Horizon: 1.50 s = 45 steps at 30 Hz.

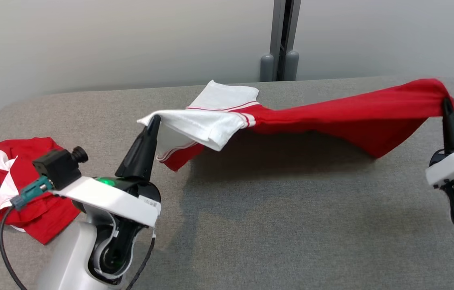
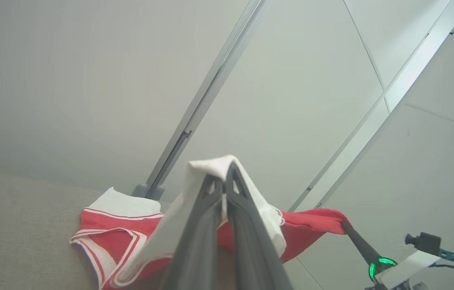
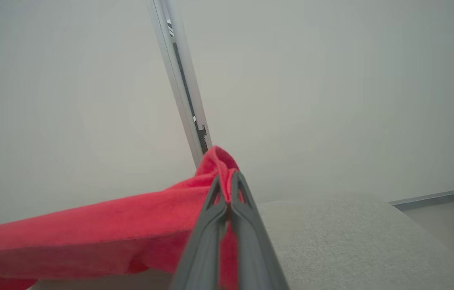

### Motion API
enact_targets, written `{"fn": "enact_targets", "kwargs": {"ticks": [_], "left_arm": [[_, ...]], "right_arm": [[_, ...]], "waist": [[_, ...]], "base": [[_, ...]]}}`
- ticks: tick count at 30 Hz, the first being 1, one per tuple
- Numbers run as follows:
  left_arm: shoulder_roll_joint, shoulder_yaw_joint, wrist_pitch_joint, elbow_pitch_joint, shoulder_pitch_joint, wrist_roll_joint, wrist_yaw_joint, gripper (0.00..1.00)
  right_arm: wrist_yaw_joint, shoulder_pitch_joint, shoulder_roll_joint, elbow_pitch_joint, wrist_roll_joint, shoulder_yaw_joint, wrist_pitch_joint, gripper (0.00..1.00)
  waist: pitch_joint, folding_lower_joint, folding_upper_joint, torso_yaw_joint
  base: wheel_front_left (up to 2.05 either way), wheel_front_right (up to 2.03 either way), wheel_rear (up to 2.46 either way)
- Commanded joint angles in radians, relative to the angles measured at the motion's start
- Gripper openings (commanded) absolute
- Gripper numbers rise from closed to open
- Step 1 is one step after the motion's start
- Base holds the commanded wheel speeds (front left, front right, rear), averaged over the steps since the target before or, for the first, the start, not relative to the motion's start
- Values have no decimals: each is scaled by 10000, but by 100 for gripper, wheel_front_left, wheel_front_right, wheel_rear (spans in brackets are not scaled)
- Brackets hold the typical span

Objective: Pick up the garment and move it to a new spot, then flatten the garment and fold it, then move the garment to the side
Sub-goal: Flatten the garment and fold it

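Note:
A red garment [image 1: 331, 114] with white sleeves and red-striped trim hangs stretched above the grey table [image 1: 275, 209], sagging in the middle. My left gripper [image 1: 153, 119] is shut on its white sleeve end [image 1: 195, 123]; in the left wrist view the white cloth [image 2: 211, 165] drapes over the closed fingertips of the left gripper [image 2: 223, 175]. My right gripper [image 1: 447, 102] is shut on the red end at the far right, and the red fabric [image 3: 110, 229] bunches over the tips of the right gripper [image 3: 227, 179] in the right wrist view. The right gripper [image 2: 343, 224] also appears in the left wrist view.
A second red and white garment [image 1: 21, 189] lies crumpled at the table's left edge, partly behind my left wrist. A pale wall with a vertical grey post [image 1: 285, 40] stands behind the table. The table's near centre is bare cloth.

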State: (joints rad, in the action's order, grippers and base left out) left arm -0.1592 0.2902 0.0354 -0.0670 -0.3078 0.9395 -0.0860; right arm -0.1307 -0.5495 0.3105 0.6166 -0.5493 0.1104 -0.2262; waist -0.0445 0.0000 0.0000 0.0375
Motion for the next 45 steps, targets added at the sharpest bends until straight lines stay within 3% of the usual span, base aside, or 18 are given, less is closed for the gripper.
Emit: {"fn": "enact_targets", "kwargs": {"ticks": [1, 7, 14, 26, 33, 38, 45], "left_arm": [[-90, 75, -10, 17, 210, -156, 74, 0], [-316, 290, -26, -48, 863, -370, 123, 0], [-666, 272, -222, 260, 1620, -158, 137, 0], [-650, 153, -376, 797, 1263, 22, 277, 0], [-659, -167, -955, 1293, -1032, 300, 277, 0], [-465, -706, -1391, 1178, -3303, 716, 645, 0], [-231, -1262, -1445, -207, -6718, 668, 1235, 0]], "right_arm": [[-1, 230, -81, 135, 118, 98, 81, 0], [1, 1175, -288, 472, -412, 145, 670, 0], [-1, 2283, -148, -151, -1135, 444, 1301, 0], [-1, 2008, 31, -1121, -840, 504, 1848, 0], [-1, -1, 418, -1947, -516, 550, 2706, 0], [-1, -1877, 580, -2232, -726, 422, 3524, 0], [-1, -4753, 320, -1283, -536, -25, 4555, 0]], "waist": [[-16, 0, 0, 20], [-93, 0, 0, 70], [-98, 0, 0, -81], [-254, 0, 0, -410], [-923, 0, 0, -468], [-1576, 0, 0, -486], [-2768, 0, 0, -603]], "base": [[0, 0, 0], [0, 0, 0], [0, 0, 0], [0, 0, 0], [0, 0, 0], [0, 0, 0], [0, 0, 0]]}}
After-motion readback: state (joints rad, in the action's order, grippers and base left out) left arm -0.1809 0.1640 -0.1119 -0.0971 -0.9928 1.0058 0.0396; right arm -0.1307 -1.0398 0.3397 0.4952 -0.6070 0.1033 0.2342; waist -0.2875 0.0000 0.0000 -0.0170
